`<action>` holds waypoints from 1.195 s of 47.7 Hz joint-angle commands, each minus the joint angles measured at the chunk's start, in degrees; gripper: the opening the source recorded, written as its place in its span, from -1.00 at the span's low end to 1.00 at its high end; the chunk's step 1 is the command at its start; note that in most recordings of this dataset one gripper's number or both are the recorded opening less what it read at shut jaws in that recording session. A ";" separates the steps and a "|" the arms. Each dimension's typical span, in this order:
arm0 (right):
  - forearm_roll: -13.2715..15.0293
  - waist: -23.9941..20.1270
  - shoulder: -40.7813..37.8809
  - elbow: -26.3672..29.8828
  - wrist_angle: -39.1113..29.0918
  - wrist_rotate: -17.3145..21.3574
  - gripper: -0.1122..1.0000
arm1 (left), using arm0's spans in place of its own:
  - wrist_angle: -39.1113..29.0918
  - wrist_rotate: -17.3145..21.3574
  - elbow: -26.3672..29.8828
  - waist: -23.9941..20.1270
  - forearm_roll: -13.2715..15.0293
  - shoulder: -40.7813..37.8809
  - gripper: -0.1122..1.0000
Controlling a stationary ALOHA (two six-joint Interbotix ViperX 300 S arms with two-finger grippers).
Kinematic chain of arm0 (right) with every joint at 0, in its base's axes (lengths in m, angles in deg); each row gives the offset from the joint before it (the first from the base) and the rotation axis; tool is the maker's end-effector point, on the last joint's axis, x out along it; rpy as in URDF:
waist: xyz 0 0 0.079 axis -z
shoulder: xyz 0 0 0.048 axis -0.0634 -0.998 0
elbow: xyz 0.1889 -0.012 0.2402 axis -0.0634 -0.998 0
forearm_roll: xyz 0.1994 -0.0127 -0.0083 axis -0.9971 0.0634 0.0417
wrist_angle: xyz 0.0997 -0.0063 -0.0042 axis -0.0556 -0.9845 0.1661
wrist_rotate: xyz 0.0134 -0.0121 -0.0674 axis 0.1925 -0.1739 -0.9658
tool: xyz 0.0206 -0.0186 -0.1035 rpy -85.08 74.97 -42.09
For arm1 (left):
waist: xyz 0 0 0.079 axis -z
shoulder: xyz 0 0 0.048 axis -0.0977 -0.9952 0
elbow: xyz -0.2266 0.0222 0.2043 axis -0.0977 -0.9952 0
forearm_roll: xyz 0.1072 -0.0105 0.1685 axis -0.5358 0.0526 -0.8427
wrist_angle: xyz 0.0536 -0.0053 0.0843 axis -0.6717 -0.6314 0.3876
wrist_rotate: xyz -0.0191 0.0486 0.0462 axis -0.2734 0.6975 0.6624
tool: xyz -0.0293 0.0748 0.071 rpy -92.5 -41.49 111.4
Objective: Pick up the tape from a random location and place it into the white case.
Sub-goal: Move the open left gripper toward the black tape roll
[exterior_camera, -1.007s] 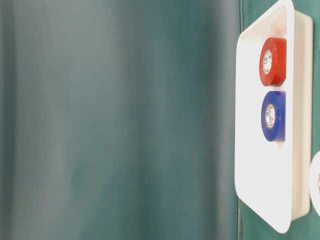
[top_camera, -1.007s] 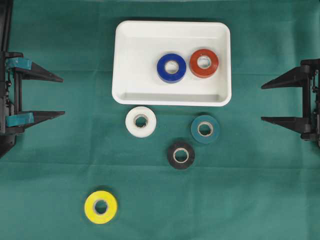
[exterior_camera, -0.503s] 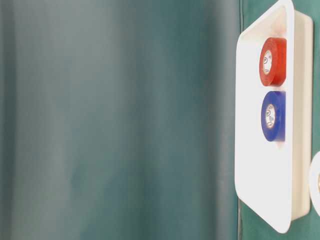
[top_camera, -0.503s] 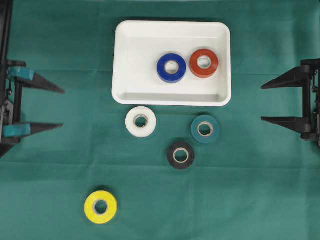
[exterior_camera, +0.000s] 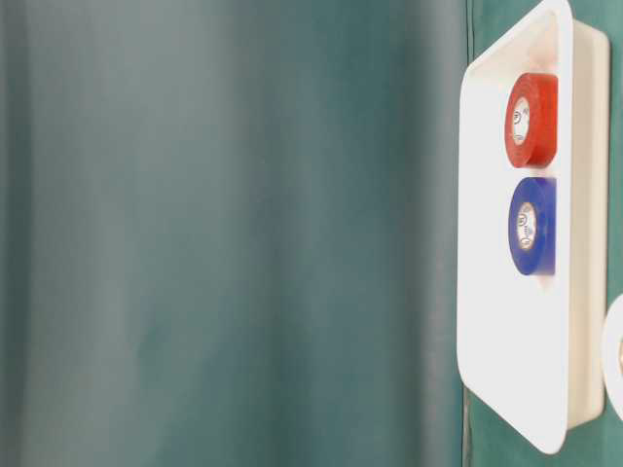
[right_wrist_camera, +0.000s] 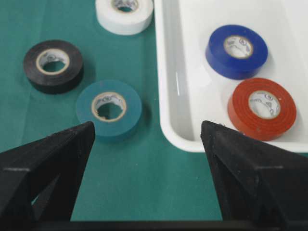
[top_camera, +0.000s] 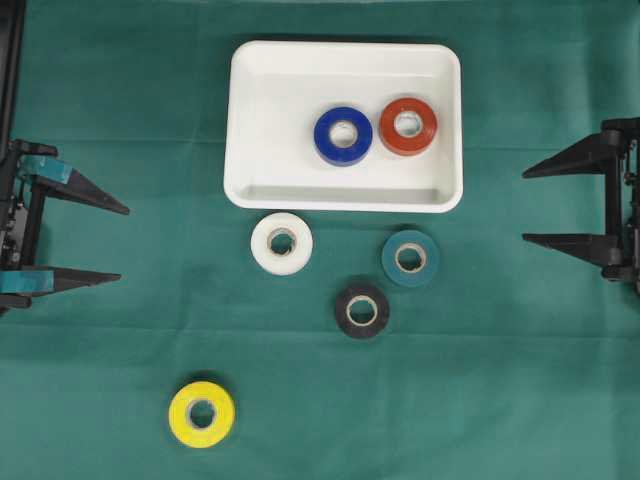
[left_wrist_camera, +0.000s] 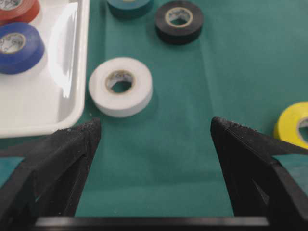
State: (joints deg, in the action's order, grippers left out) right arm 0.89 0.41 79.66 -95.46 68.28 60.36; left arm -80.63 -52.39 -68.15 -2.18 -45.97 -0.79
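The white case (top_camera: 250, 120) lies at the top middle of the green cloth, with a blue tape roll (top_camera: 343, 136) and a red tape roll (top_camera: 408, 126) inside. On the cloth below it lie a white roll (top_camera: 282, 243), a teal roll (top_camera: 410, 259) and a black roll (top_camera: 362, 310). A yellow roll (top_camera: 202, 413) sits alone at the lower left. My left gripper (top_camera: 122, 243) is open at the left edge, empty, and far from every roll. At the right edge my right gripper (top_camera: 524, 206) is open and empty too.
Green cloth (top_camera: 500, 380) covers the whole table. In the left wrist view the white roll (left_wrist_camera: 121, 86) lies ahead of the left fingers, beside the case's rim (left_wrist_camera: 82, 57). In the right wrist view the teal roll (right_wrist_camera: 109, 109) lies just ahead, left of the case's corner (right_wrist_camera: 166, 120).
My left gripper has shifted down the overhead view, toward the near side of the table, staying open. The right gripper and all the rolls have not moved.
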 commanded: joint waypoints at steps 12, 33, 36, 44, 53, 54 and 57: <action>-0.09 -0.18 -0.18 1.23 0.18 0.00 0.72 | 9.14 -0.18 4.13 3.08 0.09 -7.29 0.87; 0.00 -0.18 -0.35 1.41 0.18 0.00 0.72 | 14.50 0.18 18.90 3.25 0.09 -31.64 0.87; 0.00 -0.18 -0.35 1.41 0.18 0.00 0.72 | 14.41 0.18 21.71 3.25 0.09 -35.24 0.87; 0.09 -0.18 -0.44 1.41 0.18 0.00 0.72 | 14.24 0.18 28.92 3.25 0.09 -41.84 0.87; 0.09 -0.18 -0.35 1.49 0.18 -0.09 0.72 | 12.92 0.00 35.68 3.25 0.09 -47.37 0.87; 0.09 -0.18 -0.35 1.49 0.18 -0.09 0.72 | 12.57 0.00 36.21 3.16 0.09 -47.81 0.87; 0.09 -0.18 -0.35 1.49 0.18 -0.09 0.72 | 11.43 0.00 37.62 3.16 0.09 -48.78 0.87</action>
State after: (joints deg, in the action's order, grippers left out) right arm 0.89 0.41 79.57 -95.46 68.19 60.36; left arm -68.41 -52.30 -33.52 0.90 -45.97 -49.13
